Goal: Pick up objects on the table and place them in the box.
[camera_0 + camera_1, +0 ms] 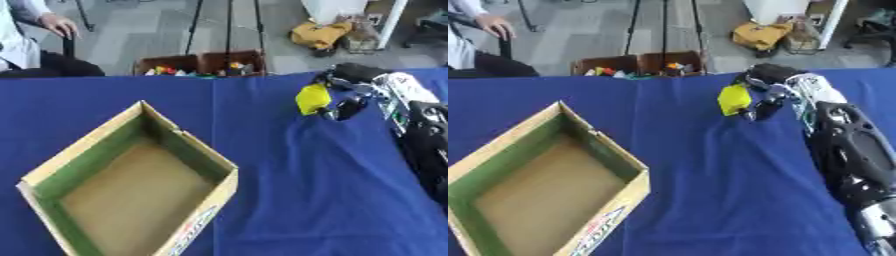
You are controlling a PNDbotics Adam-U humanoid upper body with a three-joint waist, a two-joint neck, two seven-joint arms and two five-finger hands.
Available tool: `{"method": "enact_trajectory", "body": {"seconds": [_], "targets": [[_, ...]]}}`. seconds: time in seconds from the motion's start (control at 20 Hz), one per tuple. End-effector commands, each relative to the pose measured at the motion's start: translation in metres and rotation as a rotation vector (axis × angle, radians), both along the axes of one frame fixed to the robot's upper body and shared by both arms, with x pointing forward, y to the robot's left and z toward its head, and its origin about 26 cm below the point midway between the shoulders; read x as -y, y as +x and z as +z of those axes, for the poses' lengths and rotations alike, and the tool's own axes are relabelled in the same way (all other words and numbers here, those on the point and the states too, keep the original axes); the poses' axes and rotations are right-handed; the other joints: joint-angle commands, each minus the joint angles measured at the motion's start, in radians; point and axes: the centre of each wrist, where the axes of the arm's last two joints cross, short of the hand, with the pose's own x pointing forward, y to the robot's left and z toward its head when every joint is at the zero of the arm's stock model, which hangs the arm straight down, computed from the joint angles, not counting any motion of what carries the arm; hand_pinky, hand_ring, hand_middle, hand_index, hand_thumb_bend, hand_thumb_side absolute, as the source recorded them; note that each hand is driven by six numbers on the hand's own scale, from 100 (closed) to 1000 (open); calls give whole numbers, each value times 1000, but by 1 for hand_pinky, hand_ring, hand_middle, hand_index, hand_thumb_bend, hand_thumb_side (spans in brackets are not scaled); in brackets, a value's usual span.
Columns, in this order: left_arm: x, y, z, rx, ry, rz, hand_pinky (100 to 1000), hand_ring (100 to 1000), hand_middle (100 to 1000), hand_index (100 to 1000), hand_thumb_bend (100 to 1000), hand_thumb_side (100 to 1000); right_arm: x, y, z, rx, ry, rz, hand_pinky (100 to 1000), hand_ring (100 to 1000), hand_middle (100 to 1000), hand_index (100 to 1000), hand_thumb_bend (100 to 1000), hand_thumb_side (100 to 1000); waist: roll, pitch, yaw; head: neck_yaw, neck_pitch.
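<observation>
An open cardboard box (216, 156) with green inner walls and a brown floor stands empty on the left half of the blue-covered table. My right hand (346, 86) reaches in from the right edge, near the table's far side, with its fingers curled round a small yellow object (312, 98). The object hangs at the hand's left side, just above the cloth and well to the right of the box. My left hand shows in neither view.
The blue tablecloth (297, 190) covers the whole table. Beyond the far edge a brown crate (201, 64) holds several small coloured things. A seated person is at the far left, away from the table's objects.
</observation>
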Motion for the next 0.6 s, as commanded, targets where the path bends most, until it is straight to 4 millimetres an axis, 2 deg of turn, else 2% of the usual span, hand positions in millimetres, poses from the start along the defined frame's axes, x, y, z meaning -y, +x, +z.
{"method": "enact_trajectory", "body": {"seconds": [0.05, 0.6], "targets": [[-2, -2, 8, 18, 16, 7, 739, 679, 808, 950, 100, 941, 3, -3, 17, 50, 17, 1, 704, 738, 100, 544, 192, 174, -15, -9, -2, -3, -8], [-4, -3, 10, 7, 9, 12, 738, 678, 808, 950, 100, 938, 5, -8, 29, 94, 74, 26, 698, 713, 100, 453, 102, 143, -17, -28, -13, 5, -2]]}}
